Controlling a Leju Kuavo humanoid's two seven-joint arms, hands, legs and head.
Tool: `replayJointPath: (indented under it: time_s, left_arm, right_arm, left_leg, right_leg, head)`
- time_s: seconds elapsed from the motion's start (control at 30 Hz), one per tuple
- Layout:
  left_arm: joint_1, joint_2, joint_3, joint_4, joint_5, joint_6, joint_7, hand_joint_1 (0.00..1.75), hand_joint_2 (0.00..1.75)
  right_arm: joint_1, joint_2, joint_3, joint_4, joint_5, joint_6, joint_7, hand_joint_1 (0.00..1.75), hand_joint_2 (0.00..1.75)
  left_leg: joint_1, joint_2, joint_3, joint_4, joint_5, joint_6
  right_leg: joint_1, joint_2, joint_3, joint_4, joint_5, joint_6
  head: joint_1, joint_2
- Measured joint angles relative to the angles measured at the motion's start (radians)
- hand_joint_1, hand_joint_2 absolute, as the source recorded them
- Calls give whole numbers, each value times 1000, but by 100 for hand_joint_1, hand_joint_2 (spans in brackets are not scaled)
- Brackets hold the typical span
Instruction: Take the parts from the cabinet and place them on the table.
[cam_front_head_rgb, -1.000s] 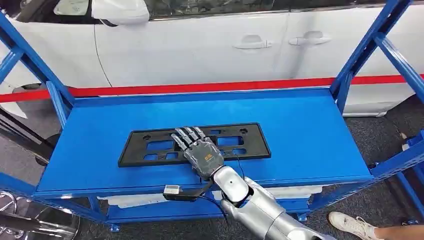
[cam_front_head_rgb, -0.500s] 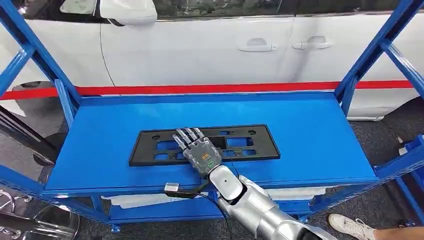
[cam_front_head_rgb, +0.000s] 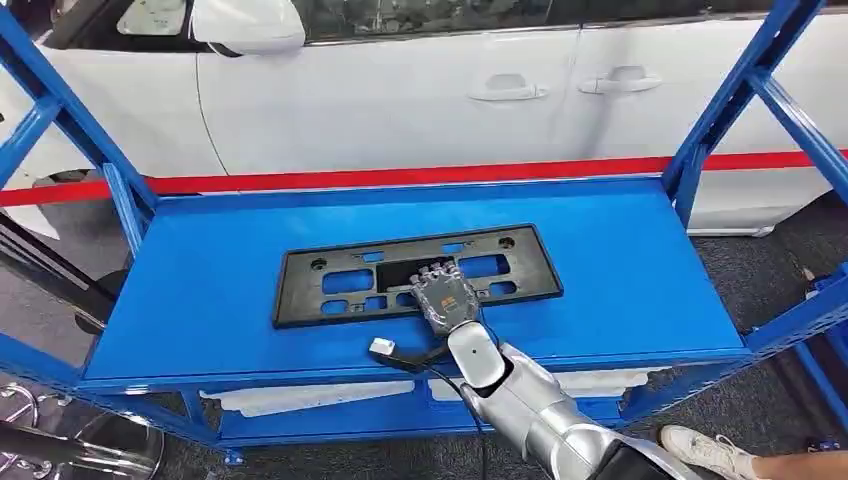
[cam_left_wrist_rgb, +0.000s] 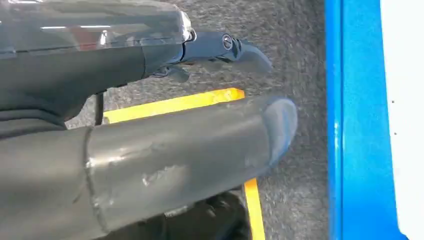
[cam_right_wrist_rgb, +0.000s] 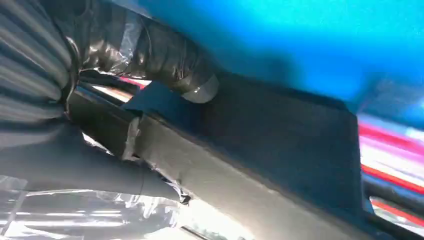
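Right robot hand (cam_front_head_rgb: 444, 293) grips the near edge of the black frame part (cam_front_head_rgb: 415, 272) on the blue shelf (cam_front_head_rgb: 620, 270), having slid it right and farther in, so lifting comes next.

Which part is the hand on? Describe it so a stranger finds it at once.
Start at the blue rack in front of the white car and look at its top shelf. Near the middle lies the black frame, under the right hand. It is a flat, long rectangle full of cut-out slots.
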Motion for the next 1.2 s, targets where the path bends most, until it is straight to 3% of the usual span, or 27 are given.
replayJointPath:
  time_s: [0.03,0.07,0.17,0.2,0.23,0.27,0.33,0.37,0.4,0.43,0.47,0.5,0.53,0.57,0.67,0.7,0.73,0.77,0.83,0.87,0.9,0.93,1.0,1.03,1.07,1.17,1.2]
  left_arm:
    - [-1,0,0,0,-2,1,-3,0,175]
    - [-3,0,0,0,-2,3,-7,0,175]
    - [-4,0,0,0,-13,16,-20,0,175]
    - [-5,0,0,0,-17,20,-21,0,175]
    - [-8,0,0,0,-19,25,-22,0,175]
    - [-9,0,0,0,-19,29,-21,0,175]
    - [-9,0,1,0,-9,25,-18,0,175]
    - [-6,0,5,0,-1,16,-17,0,175]
    - [-2,0,11,0,10,12,-13,0,175]
    - [2,0,21,0,20,5,-3,0,175]
    - [6,0,30,0,24,0,9,0,175]
    - [10,0,37,0,30,-1,28,0,175]
    - [14,-3,47,0,36,3,52,0,175]
    - [16,-8,56,1,40,7,72,0,175]
    - [21,-10,82,1,40,32,103,0,175]
    - [23,-10,87,1,40,37,108,0,175]
    - [26,-10,93,1,39,40,115,0,175]
    - [26,-11,98,1,30,54,121,0,175]
    - [28,-11,100,1,16,79,98,0,175]
    - [30,-11,101,1,11,84,85,0,175]
    - [34,-12,103,1,10,87,81,0,175]
    - [35,-12,104,1,8,89,77,0,175]
    - [33,-12,105,1,4,90,73,0,175]
    - [33,-12,106,1,2,91,72,0,175]
    - [33,-12,106,1,2,91,72,0,175]
    - [30,-12,107,1,2,92,71,0,175]
    - [30,-13,107,1,-1,91,70,0,175]
  right_arm:
    - [-1,-1,-5,1,2,0,1,175,175]
    - [-2,-3,-10,2,3,0,2,175,175]
    - [-2,-10,-30,3,10,-5,-3,175,175]
    - [-1,-13,-37,3,10,-10,-6,175,175]
    - [0,-16,-45,3,8,-21,-12,175,175]
    - [2,-20,-55,3,-7,-41,-27,175,175]
    - [17,-28,-80,-4,-76,-82,-93,175,175]
    - [30,-37,-103,-24,-143,-104,-159,175,175]
    - [43,-44,-124,-49,-210,-110,-219,175,175]
    - [57,-53,-148,-87,-296,-107,-294,175,175]
    - [74,-64,-171,-150,-393,-101,-369,175,175]
    - [86,-75,-195,-211,-470,-94,-428,175,175]
    - [96,-87,-220,-275,-549,-83,-484,175,175]
    - [111,-100,-248,-354,-624,-71,-535,175,175]
    - [184,-131,-316,-579,-857,-36,-676,175,175]
    - [213,-144,-332,-655,-909,-17,-705,175,175]
    - [237,-151,-342,-716,-951,2,-732,175,175]
    - [263,-158,-354,-791,-1018,34,-765,175,175]
    - [330,-177,-380,-958,-1157,116,-839,175,175]
    - [356,-186,-392,-1046,-1205,148,-863,175,175]
    - [373,-191,-397,-1107,-1221,161,-866,175,175]
    - [384,-195,-400,-1144,-1226,168,-866,175,175]
    - [406,-200,-412,-1227,-1229,175,-867,175,175]
    - [412,-202,-415,-1249,-1229,179,-867,175,175]
    - [417,-204,-418,-1269,-1229,180,-871,175,175]
    - [431,-209,-423,-1309,-1229,181,-877,175,175]
    - [433,-211,-424,-1321,-1246,196,-892,175,175]
  left_leg:
    - [0,-1,25,-53,-4,-1]
    - [-7,-5,32,-68,-4,12]
    - [-10,-4,28,-69,4,31]
    - [-1,-1,30,-78,12,42]
    - [-3,0,29,-78,14,48]
    - [-4,1,26,-78,15,58]
    - [-7,1,20,-78,17,61]
    - [-8,1,19,-78,18,62]
    - [-9,-1,20,-78,18,62]
    - [-9,-1,22,-78,18,62]
    - [-10,-2,25,-78,17,61]
    - [-10,-3,28,-78,15,58]
    - [-10,-2,30,-78,13,57]
    - [-18,-1,28,-72,7,48]
    - [-11,-1,29,-77,9,34]
    - [-16,-3,29,-76,5,28]
    - [-11,-1,20,-55,-16,25]
    - [-10,0,-5,0,-57,22]
    - [-7,0,-83,172,-143,12]
    - [-7,0,-112,235,-162,9]
    - [-7,0,-120,255,-154,8]
    - [-7,0,-108,227,-126,8]
    - [-7,1,-27,60,-28,12]
    - [-7,1,10,-26,7,17]
    - [-15,0,21,-52,-3,21]
    - [-21,0,24,-67,-3,40]
    - [-13,-1,27,-78,4,51]
  right_leg:
    - [3,1,-2,2,-1,6]
    - [7,4,-7,6,-1,14]
    - [7,6,-4,-7,11,33]
    - [5,7,-6,-3,4,38]
    - [3,6,-15,23,-19,41]
    - [2,6,-49,97,-67,45]
    - [1,6,-125,261,-141,50]
    - [1,6,-151,317,-154,50]
    - [1,6,-152,320,-142,49]
    - [2,6,-131,276,-108,46]
    - [3,6,-89,194,-62,41]
    - [8,6,-42,99,-18,32]
    - [13,6,-4,22,8,18]
    - [16,3,8,-10,-2,11]
    - [21,2,5,-6,-3,9]
    - [9,0,8,-19,4,5]
    - [7,-2,10,-24,7,3]
    - [6,-3,8,-24,7,-3]
    - [8,-7,3,-20,5,-6]
    - [8,-9,1,-17,3,-7]
    - [8,-8,0,-13,0,-7]
    - [8,-7,1,-9,-3,-6]
    - [6,-4,10,-4,-11,-1]
    - [6,-2,12,-2,-14,3]
    - [13,0,10,0,-16,7]
    - [7,1,5,-7,-6,22]
    - [12,1,7,-8,-7,30]
  head:
    - [0,0]
    - [1,0]
    - [0,0]
    - [0,0]
    - [1,0]
    - [0,0]
    - [0,0]
    - [0,0]
    - [1,0]
    - [0,0]
    - [0,0]
    - [0,0]
    - [0,0]
    - [0,0]
    - [0,0]
    - [0,0]
    - [0,0]
    - [0,0]
    - [0,0]
    - [0,0]
    - [0,0]
    - [0,0]
    - [0,0]
    - [0,0]
    - [0,0]
    - [0,0]
    - [0,0]
